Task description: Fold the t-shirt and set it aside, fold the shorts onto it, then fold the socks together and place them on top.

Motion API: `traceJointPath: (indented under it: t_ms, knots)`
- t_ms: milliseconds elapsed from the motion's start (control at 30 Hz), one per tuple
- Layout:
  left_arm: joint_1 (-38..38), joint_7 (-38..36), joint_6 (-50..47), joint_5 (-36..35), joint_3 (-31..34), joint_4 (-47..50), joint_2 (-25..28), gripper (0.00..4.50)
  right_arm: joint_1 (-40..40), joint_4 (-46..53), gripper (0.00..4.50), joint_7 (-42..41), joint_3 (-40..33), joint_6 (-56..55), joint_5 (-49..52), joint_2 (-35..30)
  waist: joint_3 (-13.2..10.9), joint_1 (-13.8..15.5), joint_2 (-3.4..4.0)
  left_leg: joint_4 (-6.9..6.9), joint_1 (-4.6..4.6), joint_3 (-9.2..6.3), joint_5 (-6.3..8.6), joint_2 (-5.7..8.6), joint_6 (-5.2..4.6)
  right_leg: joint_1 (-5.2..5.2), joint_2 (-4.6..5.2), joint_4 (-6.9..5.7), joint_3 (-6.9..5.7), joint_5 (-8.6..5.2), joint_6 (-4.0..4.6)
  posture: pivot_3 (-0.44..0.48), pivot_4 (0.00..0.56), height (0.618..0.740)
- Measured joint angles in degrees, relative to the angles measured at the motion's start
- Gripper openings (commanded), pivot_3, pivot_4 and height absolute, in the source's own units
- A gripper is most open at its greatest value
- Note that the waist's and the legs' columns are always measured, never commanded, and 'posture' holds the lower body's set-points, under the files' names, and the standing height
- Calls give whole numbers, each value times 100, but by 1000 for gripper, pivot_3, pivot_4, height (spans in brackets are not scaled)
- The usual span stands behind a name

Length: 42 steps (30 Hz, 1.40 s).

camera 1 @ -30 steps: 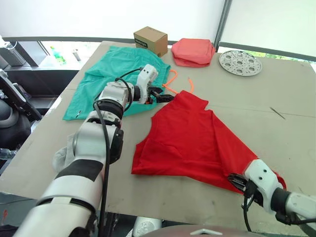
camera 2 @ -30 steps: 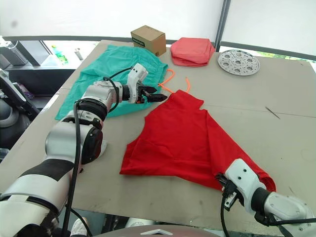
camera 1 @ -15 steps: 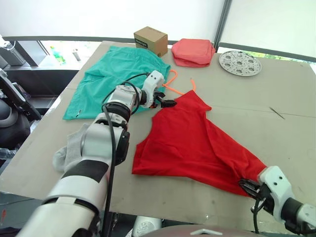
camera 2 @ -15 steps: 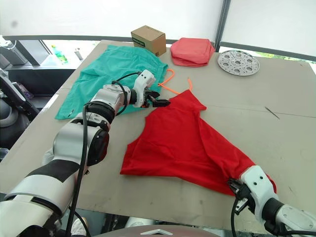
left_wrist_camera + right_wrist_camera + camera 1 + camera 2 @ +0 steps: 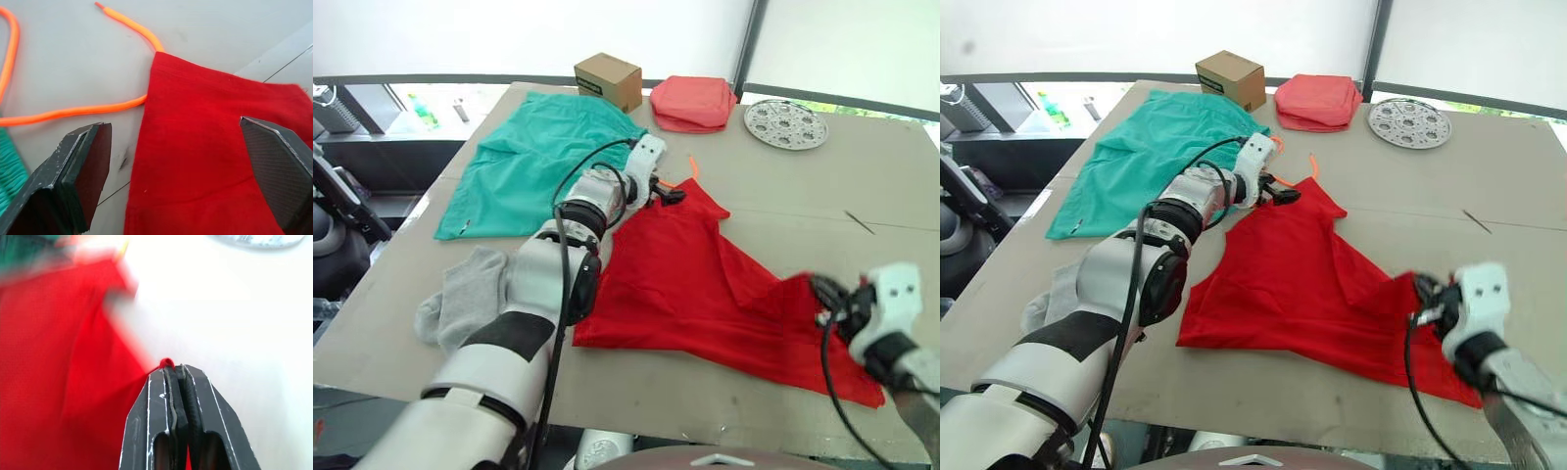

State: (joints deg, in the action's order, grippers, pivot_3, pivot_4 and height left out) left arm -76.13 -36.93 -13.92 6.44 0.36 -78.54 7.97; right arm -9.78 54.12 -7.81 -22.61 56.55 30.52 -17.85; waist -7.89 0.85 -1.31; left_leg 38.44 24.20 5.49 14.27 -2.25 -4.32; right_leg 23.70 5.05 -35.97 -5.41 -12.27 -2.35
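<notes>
1. Left arm stretches toward 12 o'clock; the left gripper (image 5: 676, 195) hangs with fingers (image 5: 83, 171) spread wide.
2. Right arm is bent at 4 o'clock, its wrist raised; the right gripper (image 5: 177, 373) is pinched tight on the t-shirt (image 5: 705, 284).

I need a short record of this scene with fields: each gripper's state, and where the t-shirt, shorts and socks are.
left gripper: open, above the t-shirt's far corner
right gripper: shut on the t-shirt, pinching its edge
t-shirt: spread at table middle, partly folded
shorts: flat, far left, orange drawstring beside t-shirt
socks: near left edge
</notes>
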Motion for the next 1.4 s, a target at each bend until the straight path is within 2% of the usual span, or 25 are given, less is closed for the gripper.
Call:
traceJointPath:
  t_ms: [33, 133, 267, 400, 800, 1100, 1400]
  knots:
    - [21, 124, 56, 108, -50, -3, -59, 4450, 469, -34, 0, 367, -84, 369, 44, 273, 1, 2, 2, -1, 1, 0, 0, 1, 0, 1, 0, -1, 1, 1, 1, 0, 150, 740]
    - [132, 247, 67, 251, -90, -52, -82, 3760, 1097, -75, 0, 979, -112, 1105, 73, 626, 2, 7, 5, -8, 5, -1, 0, 2, 1, 4, -1, -2, -1, 0, 3, 0, 150, 740]
    - [223, 123, 64, 282, -10, -69, 5, 1909, 1388, -56, 0, 1334, -64, 1774, 2, 751, 4, 7, 8, -10, 10, 1, -1, 6, 2, 6, -2, -2, -3, 0, 1, 0, 150, 740]
    - [234, -140, 25, 236, 89, -70, 138, 65, 1522, -24, 0, 1414, -62, 1960, -65, 842, 3, -13, 8, -10, 10, 2, 0, 5, 1, 7, -2, -1, -2, 0, 0, 0, 150, 740]
    - [260, -1325, -55, -164, 360, 128, 600, 65, 1822, -161, 0, 1252, -49, 1929, -171, 787, 2, -18, 10, -8, 5, 2, -1, 4, 2, 7, -3, -12, 1, 0, 1, 0, 150, 740]
    - [445, -1426, -55, -325, 376, 275, 638, 65, 1981, -298, 0, 945, -54, 1942, -181, 568, 2, -21, 10, -6, 4, 3, -1, 4, 2, 6, -3, -14, 4, 0, 1, 0, 150, 740]
    - [357, -1065, 33, -479, 504, 295, 559, 65, 2033, -291, 0, 919, -64, 1941, -253, 507, 2, -18, 10, -7, 4, 4, -1, 5, 2, 6, -4, -14, 4, 0, 0, 0, 150, 740]
